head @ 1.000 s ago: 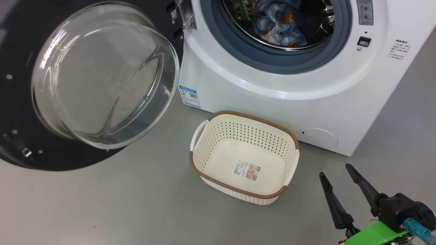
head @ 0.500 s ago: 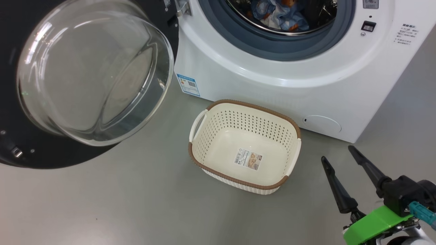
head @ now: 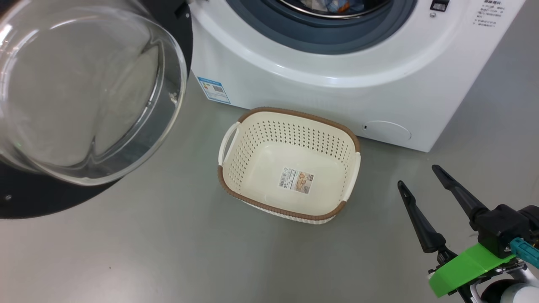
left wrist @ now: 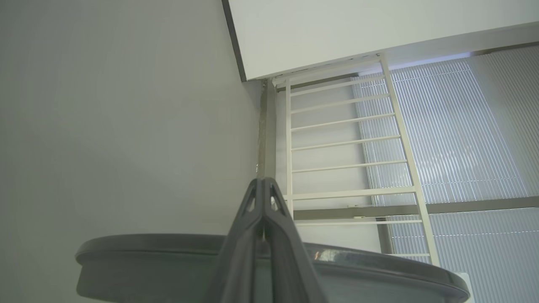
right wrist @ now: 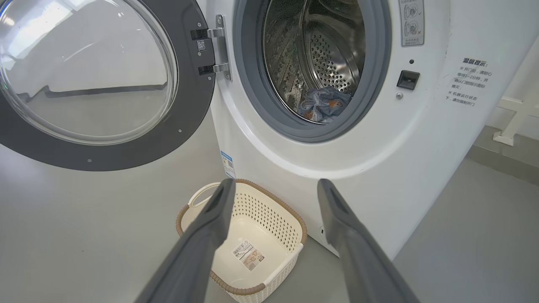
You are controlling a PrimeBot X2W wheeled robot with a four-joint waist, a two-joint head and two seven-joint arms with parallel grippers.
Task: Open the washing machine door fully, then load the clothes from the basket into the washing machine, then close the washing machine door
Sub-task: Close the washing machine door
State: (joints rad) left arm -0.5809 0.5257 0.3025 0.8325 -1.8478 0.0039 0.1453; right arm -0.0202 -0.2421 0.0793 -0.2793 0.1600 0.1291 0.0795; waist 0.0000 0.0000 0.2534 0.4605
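Shows door (right wrist: 185,126) swung wide open, hinged on washer (head: 337,101) front. Puts clothes (right wrist: 322,105) low in drum (right wrist: 332,54), basket (head: 290,115) on floor (head: 168,235) just before washer. Holds R gripper (head: 417,176) fingers apart, nothing between, right of basket. Has L gripper (left wrist: 262,182) pressed together, gripping nothing.

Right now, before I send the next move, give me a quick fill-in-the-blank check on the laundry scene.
The basket is ____.
The clothes lie ____ the washing machine.
The washing machine door stands ____.
The right tool holds ____.
Missing words: empty; inside; open; nothing.
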